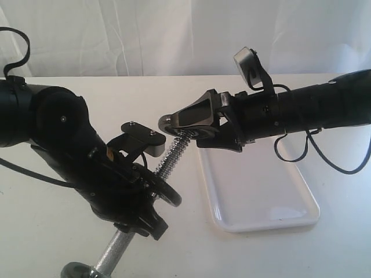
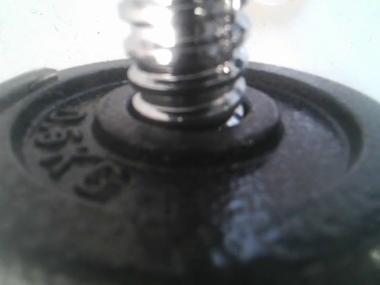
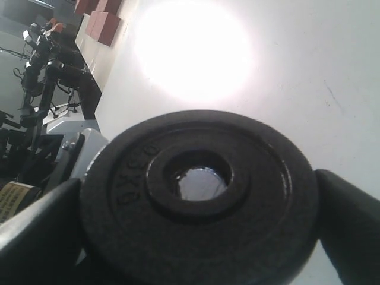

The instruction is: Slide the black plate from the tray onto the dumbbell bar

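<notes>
In the right wrist view the black plate fills the view, with my right gripper shut on its rim, one finger on each side. The chrome end of the dumbbell bar shows inside the plate's centre hole. In the exterior view the plate sits at the upper tip of the tilted bar, above the white tray. My left gripper is clamped on the bar lower down, beside another black disc threaded on it. The left wrist view shows none of the left gripper's fingers.
The tray holds nothing. A black weight disc is at the bar's lower end near the table's front edge. A cable loops under my right arm over the tray's far side.
</notes>
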Action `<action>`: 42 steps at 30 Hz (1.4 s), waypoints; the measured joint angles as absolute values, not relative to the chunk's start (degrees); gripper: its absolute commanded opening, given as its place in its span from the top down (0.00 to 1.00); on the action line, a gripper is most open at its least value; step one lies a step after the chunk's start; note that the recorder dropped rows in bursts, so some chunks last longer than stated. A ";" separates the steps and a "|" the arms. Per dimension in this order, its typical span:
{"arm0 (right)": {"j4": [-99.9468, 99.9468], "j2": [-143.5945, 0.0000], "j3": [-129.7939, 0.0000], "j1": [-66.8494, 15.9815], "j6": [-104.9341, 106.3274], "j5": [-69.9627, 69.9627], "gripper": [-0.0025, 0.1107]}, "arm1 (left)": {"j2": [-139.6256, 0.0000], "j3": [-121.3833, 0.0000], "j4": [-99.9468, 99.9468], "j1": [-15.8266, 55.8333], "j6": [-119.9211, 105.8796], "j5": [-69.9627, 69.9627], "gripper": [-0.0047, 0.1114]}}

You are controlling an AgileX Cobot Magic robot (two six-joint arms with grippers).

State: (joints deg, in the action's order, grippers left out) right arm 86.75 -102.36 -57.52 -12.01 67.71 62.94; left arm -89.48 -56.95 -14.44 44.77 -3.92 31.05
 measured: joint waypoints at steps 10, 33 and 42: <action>86.75 -102.36 -57.52 -12.01 69.17 62.94 0.98 | -89.48 -56.95 -14.54 44.77 -4.06 31.03 0.96; 95.59 -102.23 -56.42 -11.98 76.44 66.13 0.98 | -90.09 -56.99 -15.42 45.16 -4.50 25.19 0.96; 95.59 -102.23 -56.30 -9.18 76.54 66.60 0.98 | -90.09 -56.99 -15.42 45.16 -4.50 25.08 0.96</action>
State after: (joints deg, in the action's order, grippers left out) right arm 95.59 -102.23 -56.30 -9.18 76.54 66.60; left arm -90.09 -56.99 -15.42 45.16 -4.50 25.08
